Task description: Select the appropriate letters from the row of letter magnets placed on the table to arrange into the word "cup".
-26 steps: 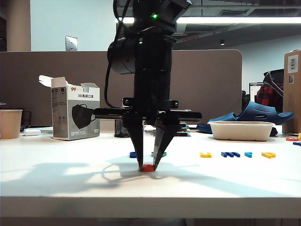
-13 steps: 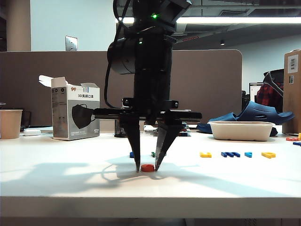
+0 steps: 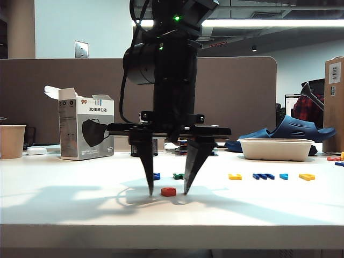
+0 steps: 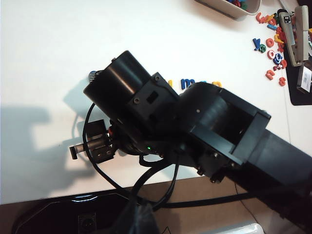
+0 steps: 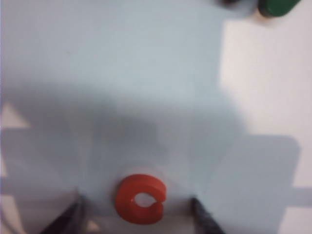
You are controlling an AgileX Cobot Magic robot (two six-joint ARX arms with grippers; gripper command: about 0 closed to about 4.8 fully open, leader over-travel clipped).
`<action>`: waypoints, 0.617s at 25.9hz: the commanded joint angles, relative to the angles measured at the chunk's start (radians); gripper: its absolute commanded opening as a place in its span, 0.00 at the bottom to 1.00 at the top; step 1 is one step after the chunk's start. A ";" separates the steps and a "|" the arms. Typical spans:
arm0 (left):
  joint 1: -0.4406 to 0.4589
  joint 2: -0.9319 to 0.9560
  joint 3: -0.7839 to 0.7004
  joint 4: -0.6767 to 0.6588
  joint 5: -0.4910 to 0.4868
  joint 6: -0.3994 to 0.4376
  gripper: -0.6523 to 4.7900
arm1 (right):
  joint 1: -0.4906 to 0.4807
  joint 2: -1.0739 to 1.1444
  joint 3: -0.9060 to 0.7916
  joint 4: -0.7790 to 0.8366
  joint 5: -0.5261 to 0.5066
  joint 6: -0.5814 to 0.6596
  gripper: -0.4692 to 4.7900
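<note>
The red-orange "c" (image 3: 169,192) lies flat on the white table (image 3: 64,209), in front of the row of letter magnets. My right gripper (image 3: 168,193) points straight down over it, open, one fingertip on each side and neither touching it. The right wrist view shows the "c" (image 5: 141,199) free between the dark fingers (image 5: 204,217). Behind it the row holds a blue letter (image 3: 156,176), a green one (image 3: 178,176), a yellow one (image 3: 235,176), a dark blue one (image 3: 263,176), a cyan one (image 3: 283,176) and another yellow one (image 3: 306,177). From this low angle I cannot read the yellow letters' shapes. My left gripper is out of view.
A mask box (image 3: 86,129) and a paper cup (image 3: 12,141) stand at the back left. A white tray (image 3: 276,149) sits at the back right with blue slippers behind it. In the left wrist view, loose letters (image 4: 270,46) lie scattered near a stapler (image 4: 292,34).
The right gripper's fingers have spread apart and let go of the red-orange "c", which now rests on the table. The arm itself has stayed in place.
</note>
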 commanded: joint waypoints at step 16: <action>-0.001 -0.003 0.003 0.009 0.000 -0.002 0.11 | -0.021 -0.004 0.096 -0.061 -0.021 -0.035 0.73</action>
